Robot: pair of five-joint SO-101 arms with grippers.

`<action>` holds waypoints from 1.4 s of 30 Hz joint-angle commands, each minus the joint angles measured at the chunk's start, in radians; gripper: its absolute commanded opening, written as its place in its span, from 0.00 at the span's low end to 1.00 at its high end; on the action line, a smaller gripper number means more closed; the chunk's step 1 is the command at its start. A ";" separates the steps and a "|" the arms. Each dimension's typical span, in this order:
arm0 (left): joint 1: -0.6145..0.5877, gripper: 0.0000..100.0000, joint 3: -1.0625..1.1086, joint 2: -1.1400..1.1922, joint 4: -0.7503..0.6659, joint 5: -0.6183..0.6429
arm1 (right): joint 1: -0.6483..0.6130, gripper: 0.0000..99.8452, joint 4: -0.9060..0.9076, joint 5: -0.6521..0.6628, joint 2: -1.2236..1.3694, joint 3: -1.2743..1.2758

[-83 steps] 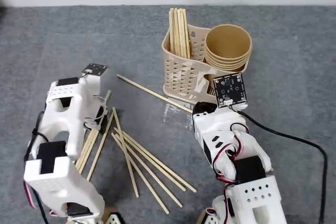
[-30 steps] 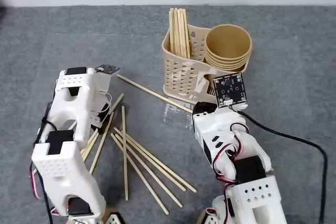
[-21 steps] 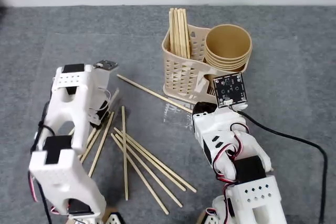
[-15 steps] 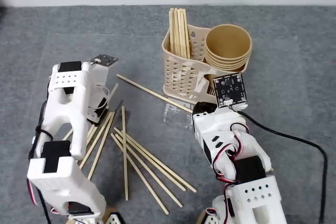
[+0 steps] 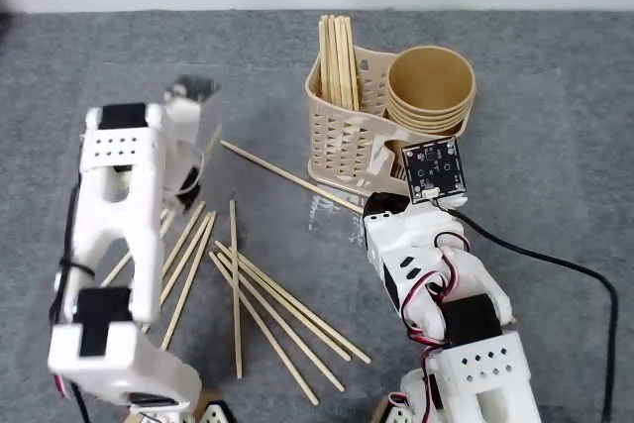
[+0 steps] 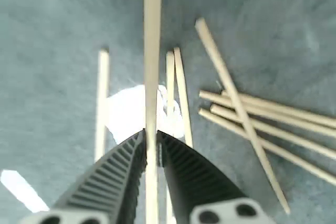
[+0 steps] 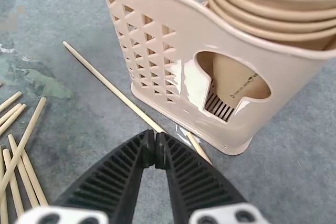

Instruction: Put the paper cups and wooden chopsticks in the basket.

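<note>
A beige basket [image 5: 345, 141] holds a stack of paper cups [image 5: 431, 86] and several upright wooden chopsticks [image 5: 337, 52]. Several loose chopsticks [image 5: 277, 304] lie fanned on the grey mat left of centre. My left gripper [image 6: 151, 132] is shut on one chopstick [image 6: 152, 51], lifted above the pile; in the high view that arm's head [image 5: 188, 180] hangs over the pile's far end. My right gripper [image 7: 155, 136] is shut with nothing in it, close in front of the basket [image 7: 173, 40]. One chopstick [image 7: 110, 87] lies slanted at the basket's foot.
The grey mat [image 5: 535, 175] covers the table, and a pale wall runs along its far edge. The right arm's body [image 5: 446, 314] fills the near right. A black cable [image 5: 555, 264] curves off to the right. Open mat lies left of the basket.
The left arm has risen and swung toward the far side, taking one chopstick up off the pile. The right arm has kept still.
</note>
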 commanded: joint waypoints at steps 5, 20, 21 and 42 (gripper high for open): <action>0.135 0.01 -0.331 -0.229 -0.002 0.173 | 0.013 0.02 -0.001 -0.011 -0.019 -0.005; 0.384 0.01 -0.536 -0.229 -0.701 0.453 | 0.013 0.02 -0.001 -0.009 -0.019 -0.005; 0.399 0.01 -0.507 -0.229 -0.747 0.471 | 0.013 0.02 -0.001 -0.008 -0.019 -0.005; 0.465 0.17 0.133 -0.242 -1.135 0.591 | 0.013 0.02 -0.001 -0.006 -0.019 -0.005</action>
